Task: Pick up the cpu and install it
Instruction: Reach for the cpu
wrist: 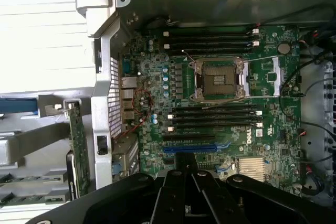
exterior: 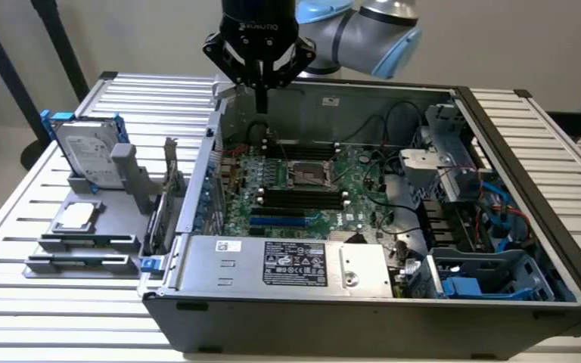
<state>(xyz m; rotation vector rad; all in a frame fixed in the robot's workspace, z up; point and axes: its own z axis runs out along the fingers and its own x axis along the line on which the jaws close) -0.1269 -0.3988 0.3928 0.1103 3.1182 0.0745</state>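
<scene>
The cpu (exterior: 76, 217), a small square chip with a silver top, lies on the grey tray (exterior: 79, 246) at the exterior view's left, outside the computer case. My gripper (exterior: 261, 100) hangs shut above the rear of the open case, far from the cpu, with nothing between its fingers. The black gripper (wrist: 182, 170) also shows in the wrist view, looking down on the green motherboard (wrist: 273, 108). The empty cpu socket (wrist: 220, 78) sits in the board's middle with its metal frame around it; in the exterior view the socket (exterior: 309, 175) lies below and to the right of the gripper.
A silver hard drive in a blue bracket (exterior: 88, 151) stands upright behind the cpu. The case walls (exterior: 532, 144) surround the board, with cables and blue drive bays (exterior: 477, 283) at the exterior view's right and a power supply (exterior: 290, 265) in front. The case stands on a slatted white table (exterior: 28, 302).
</scene>
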